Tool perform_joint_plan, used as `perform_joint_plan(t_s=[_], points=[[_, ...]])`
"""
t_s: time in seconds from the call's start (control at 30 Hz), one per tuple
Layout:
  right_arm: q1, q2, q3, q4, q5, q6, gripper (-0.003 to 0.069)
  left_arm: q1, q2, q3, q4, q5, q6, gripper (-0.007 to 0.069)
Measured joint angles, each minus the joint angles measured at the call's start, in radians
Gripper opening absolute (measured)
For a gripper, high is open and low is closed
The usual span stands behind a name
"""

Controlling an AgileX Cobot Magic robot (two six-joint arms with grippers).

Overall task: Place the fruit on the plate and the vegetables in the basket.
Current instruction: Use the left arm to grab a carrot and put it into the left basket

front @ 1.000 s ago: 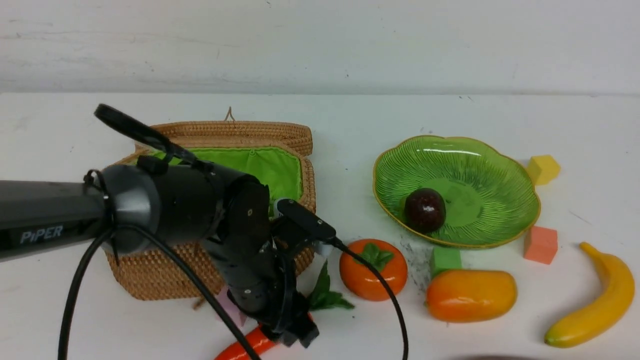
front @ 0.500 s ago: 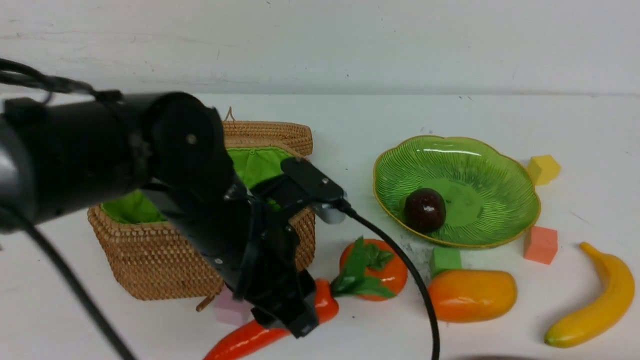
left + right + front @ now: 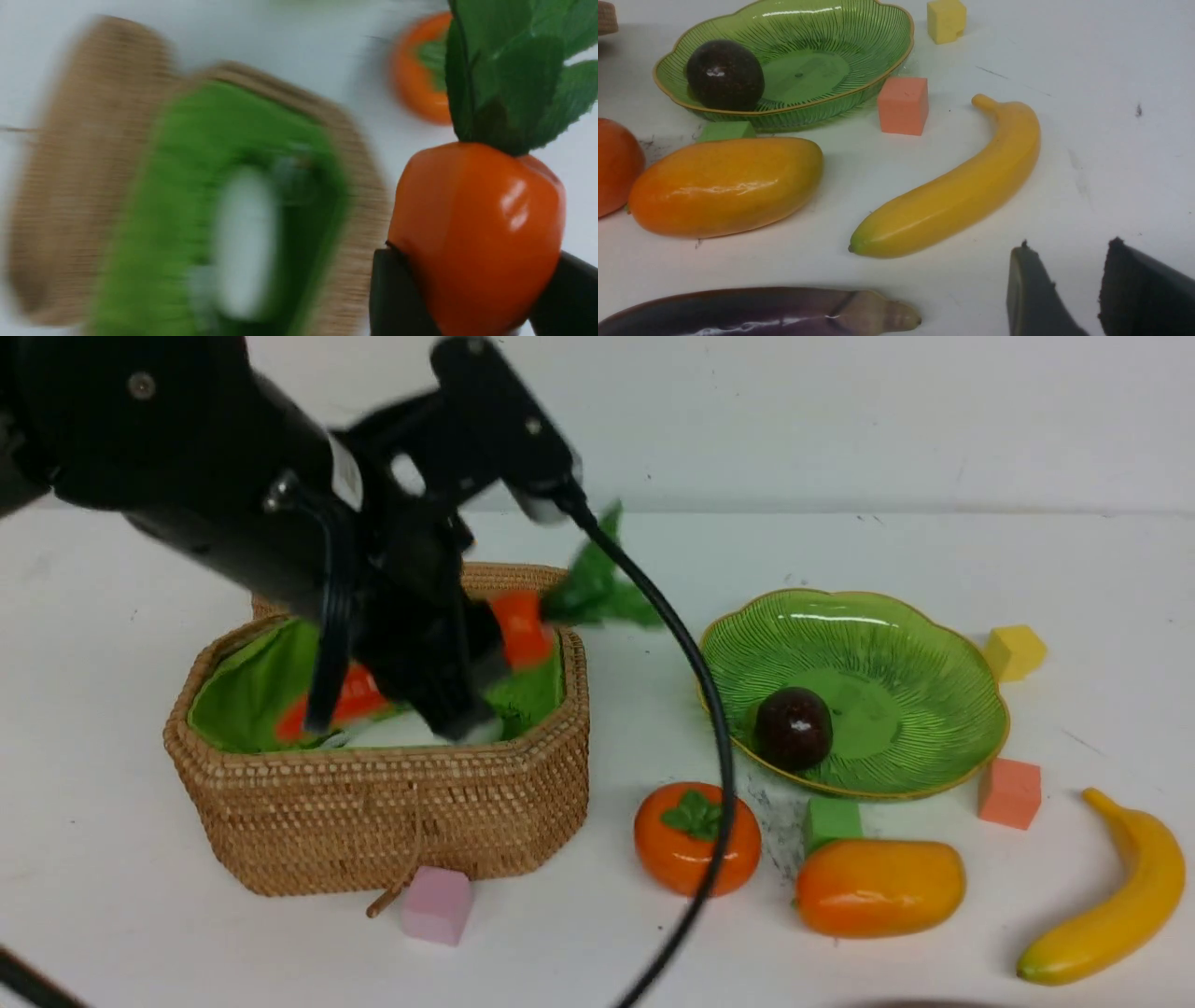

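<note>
A white counter (image 3: pixel 934 551), scuffed with dark marks, is set against a pale wall. Nearest the robot, the eggplant (image 3: pixel 738 312) is laid on its side, shown only in the right wrist view. The right gripper (image 3: pixel 1069 252) is held low beside it, jaws parted with nothing between them. Just beyond, the banana (image 3: pixel 1111 905), the mango (image 3: pixel 878 887) and the persimmon (image 3: pixel 695 840) are left on the counter, none yet on the plate (image 3: pixel 934 644). A pink cube (image 3: pixel 437 905) is set against the front of the basket (image 3: pixel 383 812). Over the basket's open mouth the carrot (image 3: pixel 481 210) is pinched below its thick end by the left gripper (image 3: pixel 476 289). Its tip is dipped toward the green lining, while its leaves (image 3: pixel 597 583) are carried out past the far right rim. A white shape (image 3: pixel 243 242), probably the radish, is already lodged inside. Farther right, only the mangosteen (image 3: pixel 794 728) is held by the plate. The main risk is judged to be a release made while the carrot is slanted across the rim: it could be propped on the wicker or the radish and tipped out toward the plate. The glossy skin could also be let slip, given the motion blur, and the persimmon could be dragged by the slack cable (image 3: pixel 709 756) hung before it.
</note>
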Motion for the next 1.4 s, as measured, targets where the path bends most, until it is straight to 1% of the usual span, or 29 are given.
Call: perform_joint_plan(t_s=[0.03, 0.07, 0.13, 0.23, 0.37, 0.5, 0.67, 0.8, 0.87, 0.9, 0.93, 0.97, 1.0, 1.07, 1.1, 1.2, 1.4], points=[[0.0, 0.0, 0.0, 0.0, 0.0, 0.0, 0.0245, 0.003, 0.005, -0.004, 0.097, -0.046, -0.011, 0.0349], [0.0, 0.0, 0.0, 0.0, 0.0, 0.0, 0.0245, 0.011, 0.017, -0.007, 0.157, -0.084, -0.017, 0.0349], [0.0, 0.0, 0.0, 0.0, 0.0, 0.0, 0.0245, 0.024, 0.048, -0.007, 0.222, -0.132, -0.029, 0.0349], [0.0, 0.0, 0.0, 0.0, 0.0, 0.0, 0.0245, 0.06, 0.13, -0.007, 0.265, -0.176, -0.036, 0.0349], [0.0, 0.0, 0.0, 0.0, 0.0, 0.0, 0.0245, 0.102, 0.231, -0.007, 0.269, -0.164, -0.043, 0.0349], [0.0, 0.0, 0.0, 0.0, 0.0, 0.0, 0.0245, 0.119, 0.305, -0.007, 0.259, -0.146, -0.096, 0.0348], [0.0, 0.0, 0.0, 0.0, 0.0, 0.0, 0.0245, 0.119, 0.322, -0.007, 0.252, -0.17, -0.116, 0.0348], [0.0, 0.0, 0.0, 0.0, 0.0, 0.0, 0.0245, 0.119, 0.322, -0.007, 0.236, -0.16, -0.118, 0.035], [0.0, 0.0, 0.0, 0.0, 0.0, 0.0, 0.0245, 0.119, 0.322, -0.007, 0.222, -0.148, -0.128, 0.0384], [0.0, 0.0, 0.0, 0.0, 0.0, 0.0, 0.0245, 0.119, 0.322, -0.007, 0.214, -0.145, -0.138, 0.0423], [0.0, 0.0, 0.0, 0.0, 0.0, 0.0, 0.0245, 0.119, 0.322, -0.007, 0.209, -0.143, -0.141, 0.0446], [0.0, 0.0, 0.0, 0.0, 0.0, 0.0, 0.0245, 0.119, 0.322, -0.007, 0.206, -0.141, -0.147, 0.0489], [0.0, 0.0, 0.0, 0.0, 0.0, 0.0, 0.0245, 0.119, 0.322, -0.007, 0.206, -0.141, -0.148, 0.0497], [0.0, 0.0, 0.0, 0.0, 0.0, 0.0, 0.0245, 0.119, 0.322, -0.007, 0.199, -0.14, -0.16, 0.0605], [0.0, 0.0, 0.0, 0.0, 0.0, 0.0, 0.0245, 0.119, 0.322, -0.007, 0.197, -0.138, -0.164, 0.0629], [0.0, 0.0, 0.0, 0.0, 0.0, 0.0, 0.0245, 0.119, 0.32, -0.007, 0.185, -0.133, -0.169, 0.0666], [0.0, 0.0, 0.0, 0.0, 0.0, 0.0, 0.0245, 0.119, 0.307, -0.007, 0.148, -0.126, -0.17, 0.0661]])
